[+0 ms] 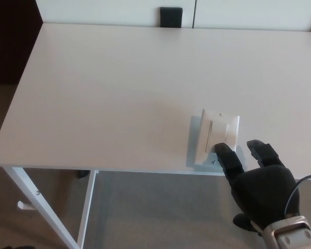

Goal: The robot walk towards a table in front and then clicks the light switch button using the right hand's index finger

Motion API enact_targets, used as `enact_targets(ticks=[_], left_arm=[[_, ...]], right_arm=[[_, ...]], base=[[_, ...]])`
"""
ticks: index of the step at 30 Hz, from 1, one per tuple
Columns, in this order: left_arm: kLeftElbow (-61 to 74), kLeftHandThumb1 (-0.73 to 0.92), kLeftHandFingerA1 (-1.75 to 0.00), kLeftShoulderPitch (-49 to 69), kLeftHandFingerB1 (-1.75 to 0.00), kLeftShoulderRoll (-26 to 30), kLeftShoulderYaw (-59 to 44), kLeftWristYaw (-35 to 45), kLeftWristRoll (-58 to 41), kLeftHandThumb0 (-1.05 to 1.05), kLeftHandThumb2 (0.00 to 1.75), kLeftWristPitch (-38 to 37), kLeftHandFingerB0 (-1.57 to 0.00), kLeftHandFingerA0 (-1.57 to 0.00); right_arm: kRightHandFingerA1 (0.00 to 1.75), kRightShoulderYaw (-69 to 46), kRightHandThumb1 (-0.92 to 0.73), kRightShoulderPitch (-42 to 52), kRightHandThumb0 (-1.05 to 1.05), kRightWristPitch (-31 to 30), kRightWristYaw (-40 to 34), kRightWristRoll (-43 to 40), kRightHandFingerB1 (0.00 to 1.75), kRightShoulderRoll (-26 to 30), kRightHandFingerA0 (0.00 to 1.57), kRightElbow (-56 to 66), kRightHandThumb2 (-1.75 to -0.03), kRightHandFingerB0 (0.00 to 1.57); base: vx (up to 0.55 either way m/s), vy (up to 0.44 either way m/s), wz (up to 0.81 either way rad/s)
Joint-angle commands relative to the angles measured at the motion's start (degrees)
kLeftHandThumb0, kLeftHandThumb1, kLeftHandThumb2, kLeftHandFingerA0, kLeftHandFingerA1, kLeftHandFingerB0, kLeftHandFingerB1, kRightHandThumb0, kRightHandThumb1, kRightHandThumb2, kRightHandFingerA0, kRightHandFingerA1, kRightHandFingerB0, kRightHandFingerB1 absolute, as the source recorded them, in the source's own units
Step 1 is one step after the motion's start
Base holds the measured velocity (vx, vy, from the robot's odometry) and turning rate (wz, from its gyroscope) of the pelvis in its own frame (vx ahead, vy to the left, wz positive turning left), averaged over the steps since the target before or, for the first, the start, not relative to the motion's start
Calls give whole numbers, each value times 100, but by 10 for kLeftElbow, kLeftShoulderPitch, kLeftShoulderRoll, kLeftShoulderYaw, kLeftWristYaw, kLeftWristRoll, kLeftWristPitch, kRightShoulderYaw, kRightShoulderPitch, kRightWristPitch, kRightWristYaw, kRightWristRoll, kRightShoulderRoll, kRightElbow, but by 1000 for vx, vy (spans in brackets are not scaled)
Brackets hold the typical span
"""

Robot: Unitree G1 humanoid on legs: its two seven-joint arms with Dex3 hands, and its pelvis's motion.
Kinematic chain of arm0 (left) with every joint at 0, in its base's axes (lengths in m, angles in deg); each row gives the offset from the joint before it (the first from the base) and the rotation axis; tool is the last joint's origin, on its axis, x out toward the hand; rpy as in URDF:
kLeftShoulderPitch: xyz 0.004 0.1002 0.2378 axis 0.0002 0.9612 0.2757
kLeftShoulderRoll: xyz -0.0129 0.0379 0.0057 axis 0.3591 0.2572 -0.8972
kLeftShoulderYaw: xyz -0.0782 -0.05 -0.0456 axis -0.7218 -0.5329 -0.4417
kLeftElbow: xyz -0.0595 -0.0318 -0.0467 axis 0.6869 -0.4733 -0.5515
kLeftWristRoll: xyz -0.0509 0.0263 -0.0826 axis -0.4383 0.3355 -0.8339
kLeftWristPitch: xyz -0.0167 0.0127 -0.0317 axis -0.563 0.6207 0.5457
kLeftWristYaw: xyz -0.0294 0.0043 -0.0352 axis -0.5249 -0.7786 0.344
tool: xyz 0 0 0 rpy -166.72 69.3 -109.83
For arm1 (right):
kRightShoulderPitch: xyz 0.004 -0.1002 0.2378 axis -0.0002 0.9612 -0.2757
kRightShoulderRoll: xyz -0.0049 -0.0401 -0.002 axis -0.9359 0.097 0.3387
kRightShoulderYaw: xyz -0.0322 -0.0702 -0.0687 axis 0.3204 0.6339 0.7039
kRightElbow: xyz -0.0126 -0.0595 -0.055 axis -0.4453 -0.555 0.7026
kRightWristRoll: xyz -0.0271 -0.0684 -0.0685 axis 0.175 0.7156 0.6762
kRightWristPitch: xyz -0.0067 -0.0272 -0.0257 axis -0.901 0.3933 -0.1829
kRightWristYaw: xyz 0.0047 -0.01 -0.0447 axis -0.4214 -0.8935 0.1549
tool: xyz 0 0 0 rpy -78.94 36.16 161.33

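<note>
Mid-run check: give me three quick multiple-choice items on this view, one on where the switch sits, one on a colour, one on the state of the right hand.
1. Where on the table is the light switch?
A. at the far left corner
B. near the front edge, toward the right
C. in the middle of the far edge

2. What colour is the switch plate?
A. white
B. black
C. red

3. What is the right hand doing?
A. lying flat on the far side of the table
B. gripping the table leg
C. one finger reaching onto the lower end of the switch, the other finger apart beside it

Answers:
1. B, the plate lies just inside the near edge, right of centre.
2. A, the plate is white like the tabletop.
3. C, the finger's tip lies over the bottom of the plate, and nothing is held.
</note>
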Motion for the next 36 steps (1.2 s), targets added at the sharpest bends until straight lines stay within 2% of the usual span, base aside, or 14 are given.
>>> enact_targets(ticks=[1,12,13,14,19,20,23,25,27,28,29,31,32,36], left_arm=[[6,61,-43,2,-35,12,-1,1,8,-35,58,12,-37,-49],[15,61,-44,-1,-36,10,-6,5,-2,-32,58,22,-37,-48],[17,62,-43,-2,-36,10,-6,4,-2,-32,59,26,-37,-49],[20,64,-42,1,-35,9,-5,4,-1,-31,59,31,-37,-48],[13,64,-42,-11,-35,5,-5,-2,0,-30,59,48,-37,-47],[15,64,-43,-12,-35,3,-4,-3,0,-30,59,52,-37,-47],[13,64,-42,-21,-35,3,-5,-6,1,-30,59,59,-37,-47],[14,64,-42,-12,-35,1,-5,-6,1,-30,59,57,-37,-47],[15,64,-42,-6,-35,1,-5,-5,0,-30,59,57,-37,-47],[12,64,-43,-4,-35,2,-6,-3,0,-30,59,50,-37,-47],[15,65,-43,3,-35,5,-2,-7,9,-32,61,44,-37,-49],[14,66,-43,7,-35,6,0,-7,11,-32,61,41,-36,-49],[14,64,-42,8,-35,5,0,-5,9,-31,59,42,-37,-48],[4,63,-41,-1,-34,3,-2,-1,2,-30,59,50,-35,-46]], right_arm=[[31,8,-41,23,-68,8,5,-7,40,12,2,-20,-77,13],[28,-30,-46,48,-77,12,64,8,36,43,1,159,-82,12],[27,-37,-57,53,-72,11,76,15,29,46,0,189,-58,13],[21,-48,-48,65,-81,16,85,19,28,52,0,237,-84,11],[26,-101,-49,117,-82,45,109,9,18,61,0,450,-87,0],[7,-111,-50,131,-80,53,109,2,13,63,0,488,-71,2],[31,-140,-49,188,-84,89,66,-53,22,64,0,550,-89,0],[6,-160,-57,248,-76,135,15,-78,19,59,0,553,-62,0],[9,-181,-59,314,-76,186,-33,-110,19,58,0,553,-62,0],[33,-193,-49,355,-85,213,-59,-127,21,60,0,553,-90,0],[23,-194,-60,420,-75,225,-87,-135,22,65,0,553,-67,0],[26,-201,-62,483,-77,235,-102,-144,26,66,0,553,-61,0],[57,-201,-39,496,-72,234,-107,-146,53,69,4,553,-71,12],[33,-200,-49,549,-62,208,-128,-163,38,72,0,456,-70,4]], base=[[0,0,0],[0,0,0],[0,0,0],[0,0,0],[0,0,0],[0,0,0],[0,0,0],[0,0,0],[0,0,0],[0,0,0],[0,0,0],[0,0,0],[0,0,0],[0,0,0]])
